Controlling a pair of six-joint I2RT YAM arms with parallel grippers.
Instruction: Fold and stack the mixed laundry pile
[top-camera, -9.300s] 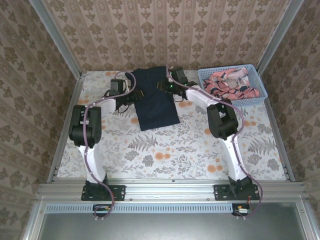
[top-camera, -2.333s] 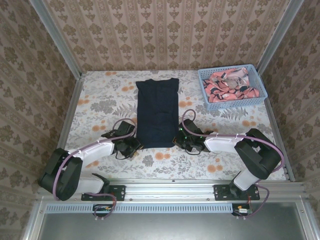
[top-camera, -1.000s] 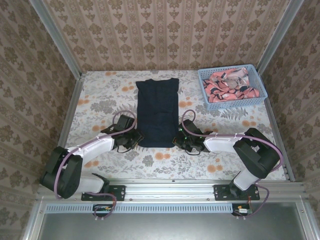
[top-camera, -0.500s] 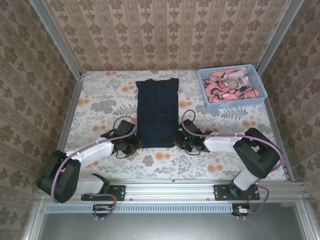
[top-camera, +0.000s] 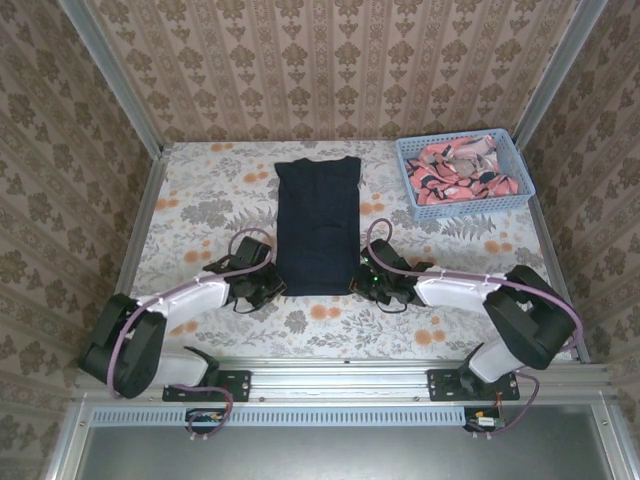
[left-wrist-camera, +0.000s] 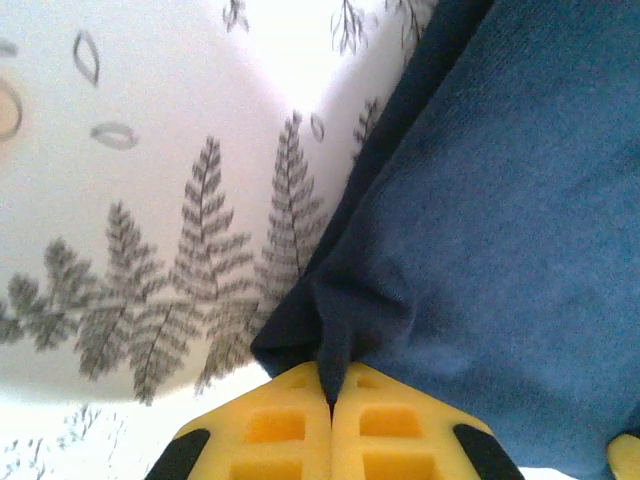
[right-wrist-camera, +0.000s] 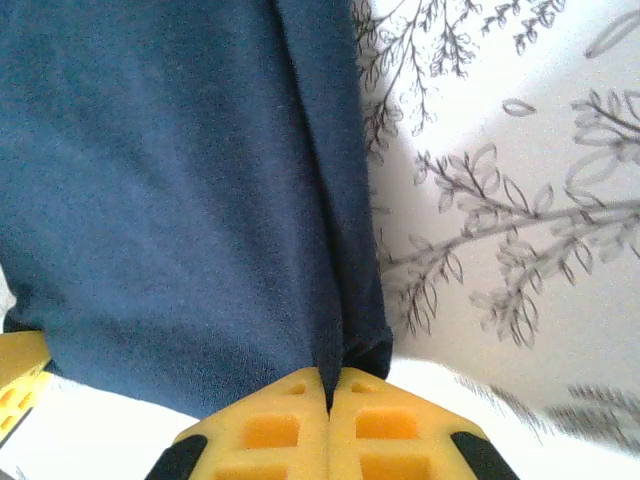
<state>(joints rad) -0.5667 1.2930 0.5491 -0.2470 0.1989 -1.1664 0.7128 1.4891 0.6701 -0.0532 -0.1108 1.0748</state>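
Pinching near corners of T-shirt (top-camera: 318, 225): left gripper (top-camera: 278, 290), right gripper (top-camera: 355, 286).

We take this for a robot lab cell dressed up as a home: a small booth of aluminium posts (top-camera: 110, 75) with damask wallpaper (top-camera: 340, 60) on its walls, a floral table cover (top-camera: 200, 200), two robot arms (top-camera: 190, 295) bolted to a metal rail (top-camera: 340, 380), and household laundry, a dark T-shirt (top-camera: 317, 225) and a blue basket (top-camera: 470, 208) holding a pink garment (top-camera: 460, 165)

T-shirt (top-camera: 318, 225): plain navy | garment (top-camera: 455, 165): pink patterned | basket (top-camera: 470, 208): light blue
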